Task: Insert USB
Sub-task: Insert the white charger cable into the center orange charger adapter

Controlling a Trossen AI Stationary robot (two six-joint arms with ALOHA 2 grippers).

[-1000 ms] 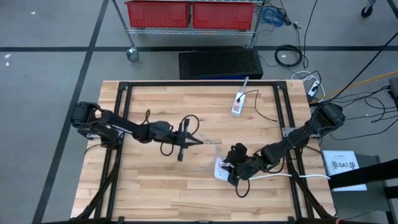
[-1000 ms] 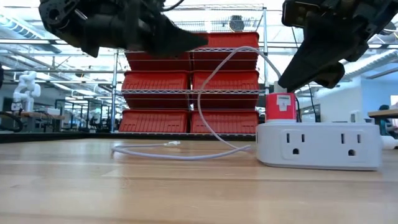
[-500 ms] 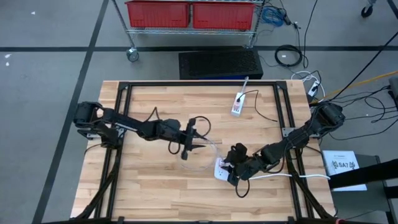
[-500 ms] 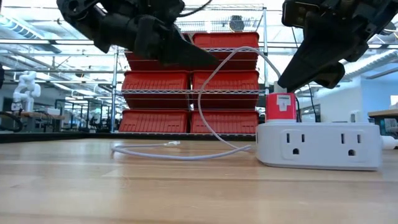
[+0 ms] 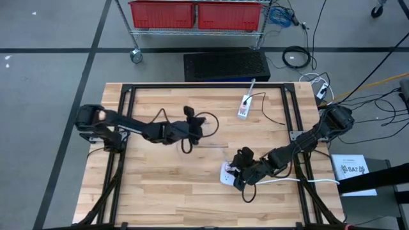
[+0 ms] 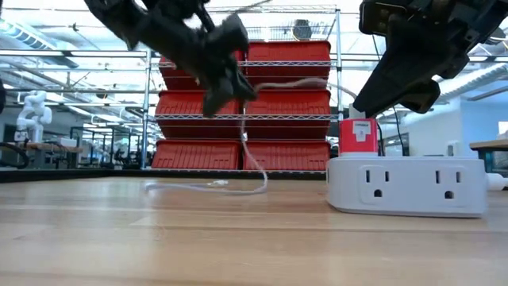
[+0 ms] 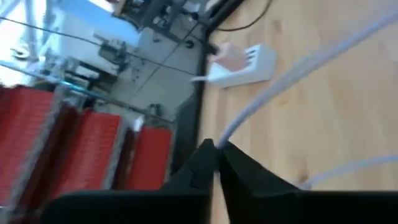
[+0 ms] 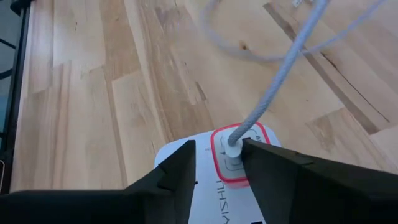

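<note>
From above, the left gripper (image 5: 203, 131) hung over the middle of the surface (image 5: 160, 191), and the white cable (image 5: 216, 145) ran from it toward four o'clock to the power strip (image 5: 227, 172), where the right gripper (image 5: 238, 171) sat. The cable's long axis lay along that ten-to-four line, and the left arm was the nearer to its loose run.

At surface level, the left gripper (image 6: 226, 79) held the cable (image 6: 278, 84) lifted; a slack loop drooped toward six o'clock, and the small USB end (image 6: 216, 184) lay flat at about seven o'clock from it, well apart from the strip (image 6: 406, 184). The right gripper (image 6: 381, 99) stood just above the red-ringed charger (image 6: 357, 137).

In the left wrist view, the jaws were pinched together on the cable (image 7: 273, 90), which left them toward one o'clock.

In the right wrist view, the jaws stood apart on either side of the cable's plugged end (image 8: 235, 149) in the charger (image 8: 219, 163); whether they gripped it I could not tell.
</note>
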